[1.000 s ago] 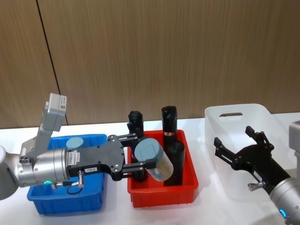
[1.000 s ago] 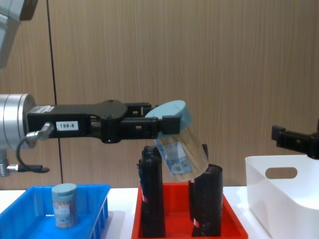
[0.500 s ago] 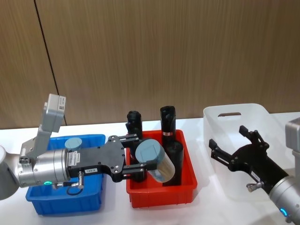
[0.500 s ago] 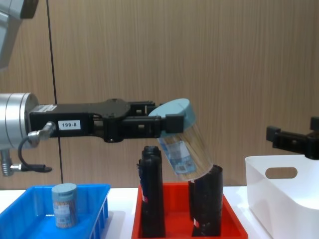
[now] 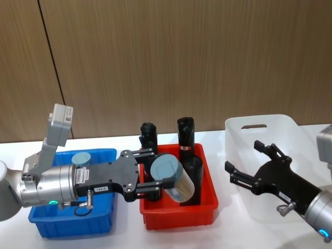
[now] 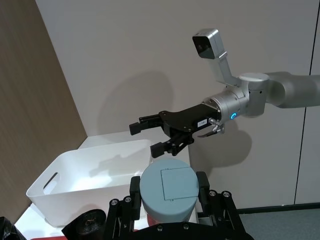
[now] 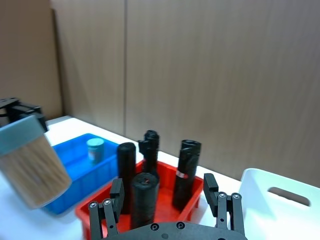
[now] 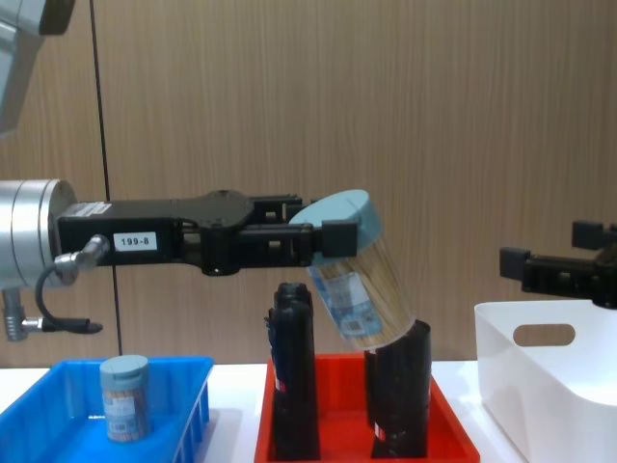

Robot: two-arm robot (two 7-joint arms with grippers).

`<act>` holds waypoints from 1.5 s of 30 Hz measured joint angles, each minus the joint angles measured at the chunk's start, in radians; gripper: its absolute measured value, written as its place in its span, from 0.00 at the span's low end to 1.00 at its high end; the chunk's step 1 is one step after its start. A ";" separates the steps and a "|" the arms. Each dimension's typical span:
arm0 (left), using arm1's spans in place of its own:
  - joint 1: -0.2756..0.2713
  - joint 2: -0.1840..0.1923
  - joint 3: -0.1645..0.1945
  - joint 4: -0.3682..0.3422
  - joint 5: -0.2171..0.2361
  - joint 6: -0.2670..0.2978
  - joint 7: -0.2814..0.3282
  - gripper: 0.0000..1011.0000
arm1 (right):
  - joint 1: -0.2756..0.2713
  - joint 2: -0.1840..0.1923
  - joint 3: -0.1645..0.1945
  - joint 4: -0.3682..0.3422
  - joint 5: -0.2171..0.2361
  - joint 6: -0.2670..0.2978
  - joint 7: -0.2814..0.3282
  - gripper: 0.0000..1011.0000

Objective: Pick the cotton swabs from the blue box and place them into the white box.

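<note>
A cotton swab jar [image 5: 175, 181] with a pale blue lid hangs tilted above the red tray, and my left gripper [image 5: 163, 171] is shut on its lid end. From the chest view the jar [image 8: 362, 292] leans lid-up over a black roll, held by the left gripper [image 8: 333, 237]. A second jar [image 5: 82, 158] stands upright in the blue box [image 5: 72, 224]. My right gripper [image 5: 243, 157] is open with nothing in it, hovering at the left edge of the white box [image 5: 270, 122] and facing the held jar. The right wrist view shows that jar [image 7: 33, 161] at its left.
A red tray [image 5: 179, 216] with several upright black rolls [image 5: 186, 136] sits between the blue box and the white box. A wood-panelled wall stands close behind the table.
My right gripper has moved left from over the white box toward the red tray. The left gripper with the jar has crept slightly right.
</note>
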 joint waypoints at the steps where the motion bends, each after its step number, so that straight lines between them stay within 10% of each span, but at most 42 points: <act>1: 0.000 0.000 0.000 0.000 0.000 0.000 0.000 0.66 | 0.001 0.004 0.002 0.000 0.004 0.002 0.012 0.99; 22: -0.001 -0.001 0.001 0.001 -0.001 -0.001 -0.003 0.66 | 0.051 0.088 0.022 0.002 0.106 0.100 0.350 0.99; 45: -0.001 -0.001 0.001 0.001 -0.001 -0.001 -0.003 0.66 | 0.177 0.002 -0.073 0.068 0.017 0.171 0.508 0.99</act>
